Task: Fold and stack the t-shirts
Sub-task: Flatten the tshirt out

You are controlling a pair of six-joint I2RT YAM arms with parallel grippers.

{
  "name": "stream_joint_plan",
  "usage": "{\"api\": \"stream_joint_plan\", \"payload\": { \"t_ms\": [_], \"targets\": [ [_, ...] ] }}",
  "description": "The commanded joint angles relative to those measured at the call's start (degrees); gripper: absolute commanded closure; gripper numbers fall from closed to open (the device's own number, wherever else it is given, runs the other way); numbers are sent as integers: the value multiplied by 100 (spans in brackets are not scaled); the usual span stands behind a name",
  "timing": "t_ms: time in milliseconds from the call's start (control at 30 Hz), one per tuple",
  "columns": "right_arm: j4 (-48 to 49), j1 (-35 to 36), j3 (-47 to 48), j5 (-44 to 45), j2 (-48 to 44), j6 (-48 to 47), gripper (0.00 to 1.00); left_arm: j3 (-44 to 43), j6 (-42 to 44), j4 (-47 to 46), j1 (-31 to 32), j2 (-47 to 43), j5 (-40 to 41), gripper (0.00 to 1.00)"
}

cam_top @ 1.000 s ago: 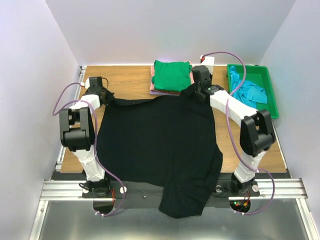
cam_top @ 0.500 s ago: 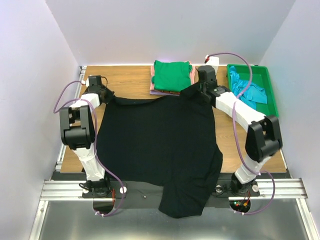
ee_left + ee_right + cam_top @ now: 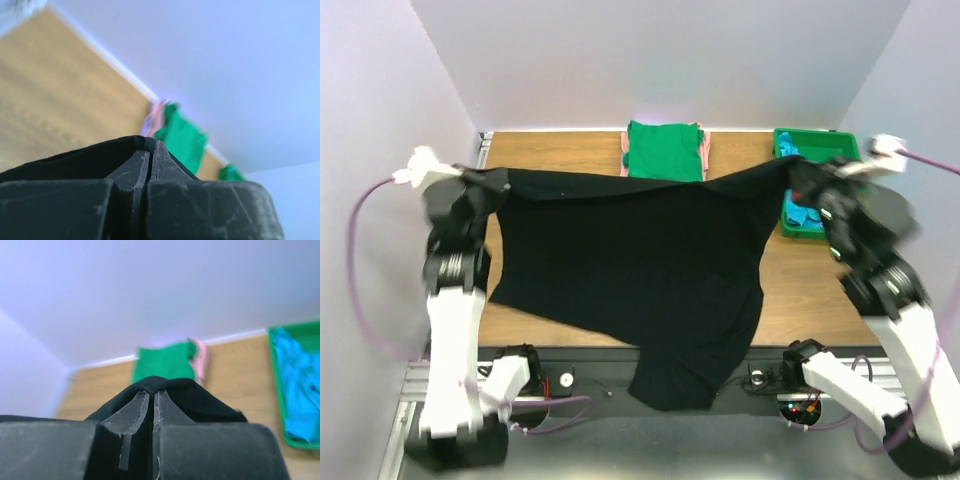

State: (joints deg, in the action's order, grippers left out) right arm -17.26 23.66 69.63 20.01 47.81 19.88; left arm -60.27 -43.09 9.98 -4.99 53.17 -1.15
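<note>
The large black t-shirt (image 3: 640, 260) hangs stretched between both grippers, lifted above the table, its lower part drooping over the near edge. My left gripper (image 3: 492, 183) is shut on its far left corner; the cloth (image 3: 95, 155) shows at the fingertips in the left wrist view. My right gripper (image 3: 798, 172) is shut on its far right corner, with black cloth (image 3: 200, 395) draped over the fingertips. A folded green t-shirt (image 3: 664, 150) lies on a pink one (image 3: 704, 147) at the back. A teal t-shirt (image 3: 804, 213) lies in the tray. The lilac shirt is hidden.
A rigid green plastic tray (image 3: 820, 140) stands at the back right, partly behind my right arm. The wooden table (image 3: 560, 150) is walled on three sides by pale panels. A metal rail (image 3: 610, 385) with the arm bases runs along the near edge.
Both grippers have risen and moved outward, lifting the black t-shirt's far edge higher and pulling it taut. The shirt's far corners were already held up before.
</note>
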Motion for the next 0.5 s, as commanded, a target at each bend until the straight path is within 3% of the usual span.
{"api": "stream_joint_plan", "payload": {
  "t_ms": [0, 133, 267, 333, 467],
  "targets": [
    [-348, -19, 516, -891, -1044, 174, 100, -607, 81, 900, -28, -1509, 510, 100],
    [-392, -19, 1455, -2253, -1441, 192, 100, -1939, 151, 1252, -28, -2196, 353, 100],
    [-428, -19, 2738, -3195, -1363, 236, 99, -3629, 310, 1770, -28, -2022, 308, 100],
    [-489, -28, 3512, -3162, -1179, 218, 100, -4619, 354, 2077, -28, -1732, 273, 100],
    [-568, -19, 4366, -2242, -819, 131, 99, -5459, 354, 2079, -28, -1362, 150, 100]
  ]
}}
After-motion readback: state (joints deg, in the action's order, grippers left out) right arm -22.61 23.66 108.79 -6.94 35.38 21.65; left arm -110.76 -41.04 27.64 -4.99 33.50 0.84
